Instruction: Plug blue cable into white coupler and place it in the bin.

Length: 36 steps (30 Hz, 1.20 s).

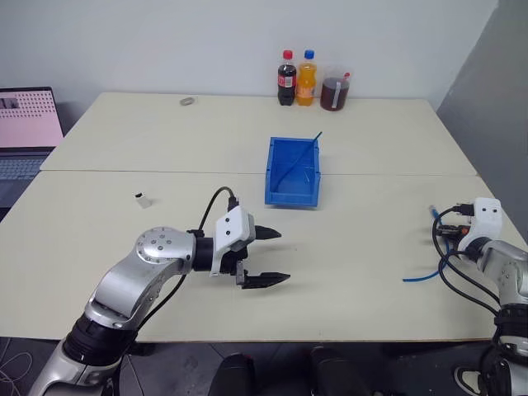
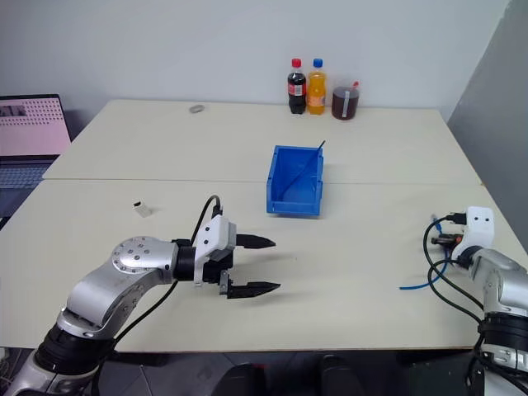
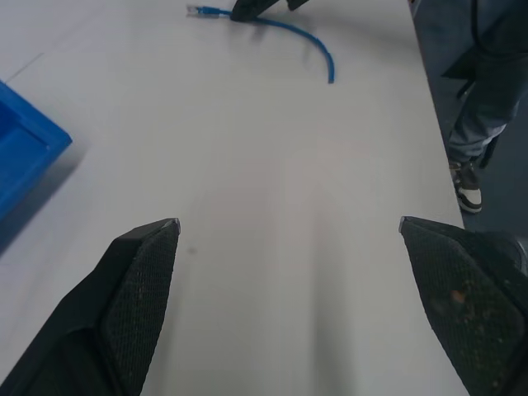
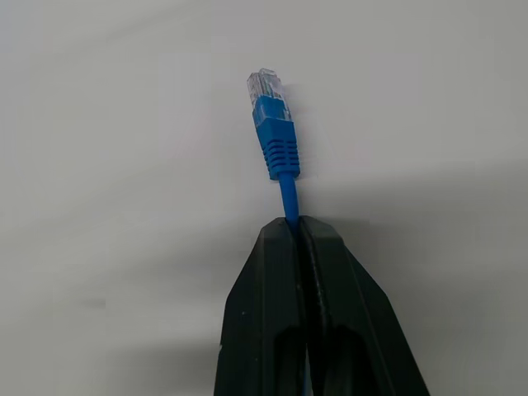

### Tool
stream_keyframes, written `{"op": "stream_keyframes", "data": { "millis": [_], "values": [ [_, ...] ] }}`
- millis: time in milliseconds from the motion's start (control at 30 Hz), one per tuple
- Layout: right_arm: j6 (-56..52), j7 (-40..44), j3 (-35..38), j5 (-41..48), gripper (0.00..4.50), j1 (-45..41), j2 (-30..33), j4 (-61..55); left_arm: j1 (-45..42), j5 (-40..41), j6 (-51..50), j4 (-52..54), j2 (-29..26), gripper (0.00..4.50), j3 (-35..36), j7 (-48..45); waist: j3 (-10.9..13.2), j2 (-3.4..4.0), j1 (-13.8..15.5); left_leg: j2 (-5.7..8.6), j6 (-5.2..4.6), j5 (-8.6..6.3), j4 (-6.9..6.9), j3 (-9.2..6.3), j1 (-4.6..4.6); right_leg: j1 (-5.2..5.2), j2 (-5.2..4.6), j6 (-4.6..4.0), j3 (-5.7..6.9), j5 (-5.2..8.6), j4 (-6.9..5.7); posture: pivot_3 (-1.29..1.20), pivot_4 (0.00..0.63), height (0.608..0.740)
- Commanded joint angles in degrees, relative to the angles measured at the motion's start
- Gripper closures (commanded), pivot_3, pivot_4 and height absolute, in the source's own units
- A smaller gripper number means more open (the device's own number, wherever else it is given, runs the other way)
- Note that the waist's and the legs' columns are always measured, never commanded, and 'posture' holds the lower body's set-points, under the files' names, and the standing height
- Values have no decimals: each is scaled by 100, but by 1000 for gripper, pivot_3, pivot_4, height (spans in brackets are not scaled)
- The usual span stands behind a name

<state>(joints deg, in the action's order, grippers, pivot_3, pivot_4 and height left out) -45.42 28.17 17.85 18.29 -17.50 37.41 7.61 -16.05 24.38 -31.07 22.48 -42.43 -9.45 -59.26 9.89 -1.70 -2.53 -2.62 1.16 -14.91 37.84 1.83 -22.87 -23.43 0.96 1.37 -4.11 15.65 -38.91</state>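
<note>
The blue cable (image 1: 425, 270) lies at the table's right edge. My right gripper (image 4: 299, 239) is shut on it just behind one clear plug (image 4: 266, 87), which sticks out past the fingertips. The cable's loose end trails on the table toward the middle. The white coupler (image 1: 143, 199) lies alone on the left part of the table. My left gripper (image 1: 272, 256) hovers open over the table's front middle, pointing right, with nothing between its fingers (image 3: 140, 289). The bin (image 1: 293, 171) stands at the table's centre, beyond the left gripper.
A thin dark-blue strand (image 1: 302, 153) leans inside the bin. Two bottles (image 1: 296, 78) and a cup of dark drink (image 1: 335, 90) stand at the far edge. A small grey ring (image 1: 187, 101) lies at the back left. A laptop (image 1: 27, 132) sits far left.
</note>
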Motion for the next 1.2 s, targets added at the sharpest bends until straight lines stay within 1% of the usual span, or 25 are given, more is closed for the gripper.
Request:
{"op": "stream_keyframes", "data": {
  "millis": [33,67,133,200,300,433,567,600,767,900,967,1000,1100,1133,1167,1200],
  "values": [
    [415,1623,-641,461,4441,75,644,-1394,429,-105,251,-7,-358,0,501,-11,14,23,-69,-1,0,0,-2,3,-1,-5,0,0,1,0,-2,0,150,740],
    [575,2065,-929,465,4441,132,863,-1700,601,-144,316,-70,-469,0,615,-28,15,24,-78,-2,0,0,-2,3,-1,-6,0,0,2,0,-3,0,150,740],
    [911,2680,-1536,333,4441,110,1156,-2165,891,-238,458,-243,-646,0,830,-38,17,25,-81,-5,0,0,-1,-1,-1,-7,0,0,5,1,-4,0,150,740],
    [1227,2898,-2307,-53,4441,-235,1147,-2365,1083,-337,652,-493,-714,0,1026,41,22,12,-81,-9,0,0,-2,-7,2,-4,-3,-3,6,3,-2,0,150,740],
    [1483,2946,-3255,-552,4441,-828,724,-2292,1183,-432,852,-746,-689,0,1131,108,33,-5,-80,-13,0,0,3,-8,3,-7,-7,-4,12,2,-6,0,150,740],
    [1742,2929,-4420,-1124,4441,-1485,-250,-1884,1354,-459,991,-900,-676,0,1260,125,34,-6,-66,-6,0,0,4,1,-5,-16,-8,-3,14,0,-6,0,150,740],
    [2156,3006,-5052,-1559,4441,-1944,-972,-1246,1616,-418,1029,-854,-754,0,1367,40,34,-8,-36,-7,1,0,3,3,-19,-31,-14,-15,16,-5,-7,0,150,740],
    [2224,3024,-5119,-1614,4441,-2012,-1066,-1130,1659,-423,1040,-843,-767,0,1385,34,34,-8,-24,-6,1,0,3,4,-21,-35,-16,-32,18,-15,-9,0,150,740],
    [2503,3192,-5425,-1908,4441,-2343,-1428,-538,1864,-596,1198,-837,-896,0,1390,-10,34,-9,51,-6,2,-1,5,5,-31,-45,-23,-35,23,-17,-9,0,150,740],
    [2582,3337,-5360,-1961,3661,-2369,-1464,-445,1869,-647,1244,-868,-922,0,1375,-36,33,-9,71,-9,2,-1,5,5,-31,-53,-22,-44,25,-12,-15,0,150,740],
    [2493,3453,-5286,-1913,2997,-2336,-1389,-557,1806,-677,1254,-912,-906,0,1331,-55,33,-10,71,-9,2,-1,5,5,-33,-55,-21,-44,25,-12,-16,0,150,740],
    [2462,3488,-5266,-1902,2751,-2328,-1372,-588,1781,-684,1256,-930,-897,0,1318,-62,33,-9,71,-9,2,-1,5,5,-33,-54,-20,-44,25,-12,-16,0,150,740],
    [2123,3836,-5130,-1648,2061,-2205,-1084,-1061,1577,-639,1132,-979,-779,0,1198,-48,33,-10,83,-8,2,0,6,2,-37,-56,-20,-44,30,-12,-17,0,150,740],
    [2040,3935,-5091,-1572,1988,-2167,-1012,-1196,1536,-626,1098,-989,-763,0,1168,-59,33,-10,86,-8,2,0,7,2,-38,-56,-20,-44,31,-12,-17,0,150,740],
    [1871,3990,-4998,-1471,1574,-2109,-920,-1389,1461,-683,1110,-1031,-746,0,1086,-69,33,-10,85,-7,2,0,8,1,-41,-56,-19,-44,32,-12,-17,0,150,740],
    [1689,3961,-4862,-1388,1425,-2033,-826,-1611,1319,-751,1092,-1103,-698,0,963,-65,33,-10,85,-7,2,-1,8,2,-41,-56,-17,-44,32,-12,-17,0,150,740]
  ]
}}
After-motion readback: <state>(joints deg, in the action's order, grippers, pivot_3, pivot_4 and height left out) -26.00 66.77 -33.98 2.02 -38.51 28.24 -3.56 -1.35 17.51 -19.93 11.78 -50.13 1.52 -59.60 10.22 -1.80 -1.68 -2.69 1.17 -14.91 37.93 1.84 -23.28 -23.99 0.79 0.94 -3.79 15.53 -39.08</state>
